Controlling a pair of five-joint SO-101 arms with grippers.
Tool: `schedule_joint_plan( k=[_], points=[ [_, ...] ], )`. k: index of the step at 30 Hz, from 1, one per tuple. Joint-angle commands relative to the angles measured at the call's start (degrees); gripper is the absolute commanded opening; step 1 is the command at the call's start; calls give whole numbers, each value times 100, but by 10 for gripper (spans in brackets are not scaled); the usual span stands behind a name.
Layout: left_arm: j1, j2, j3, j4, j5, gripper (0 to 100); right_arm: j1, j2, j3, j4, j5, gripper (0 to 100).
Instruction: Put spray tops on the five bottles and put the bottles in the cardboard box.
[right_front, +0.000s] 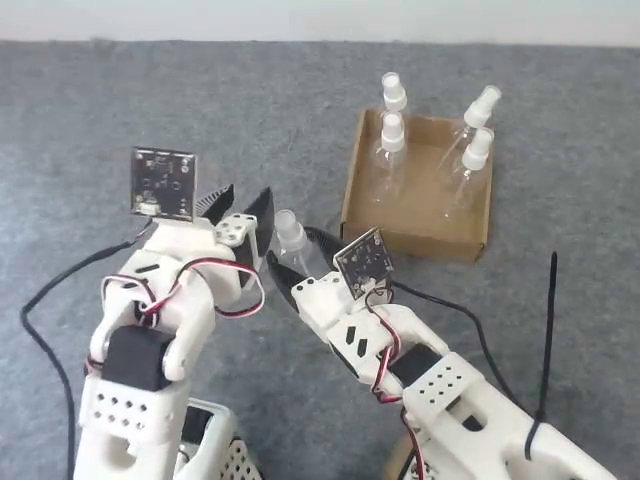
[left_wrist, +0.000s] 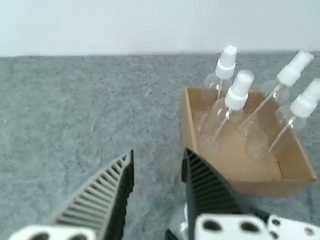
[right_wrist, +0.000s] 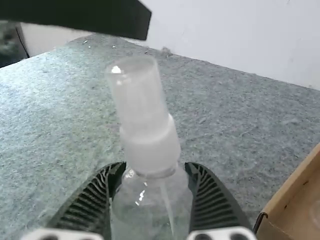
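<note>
the fifth bottle (right_wrist: 150, 205), spray top (right_wrist: 142, 107) fitted, is clamped at its body by the right claw (right_wrist: 152, 172). the left claw (left_wrist: 157, 156) is held open and empty at nine o'clock of it in the high view. the box (right_front: 350, 190), at two o'clock, is crowded by four bottles (right_front: 392, 140); one could be toppled as the fifth is lowered, or the smooth plastic could slip. no print can be read.

Clear bottles (left_wrist: 220, 112), white spray tops (left_wrist: 238, 90), brown cardboard box (right_front: 410, 232), on a mottled grey counter (right_front: 200, 110).
The arms (right_front: 470, 405) were white plastic; their fingers (left_wrist: 107, 195) were black with a ribbed pattern.
</note>
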Motion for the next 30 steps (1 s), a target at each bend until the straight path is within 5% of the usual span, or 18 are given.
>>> schedule_joint_plan(
  k=[1,9,19,30],
  points=[
    [44,-79,171,-229,-176,145,66,-242,-44,-136,-44,6],
    [9,-88,576,-677,-237,145,66,-242,-44,-136,-44,6],
    [0,-88,-699,0,-202,145,66,-242,-44,-119,-44,6],
    [132,-79,637,-818,-246,145,66,-242,-44,-119,-44,6]
  ],
)
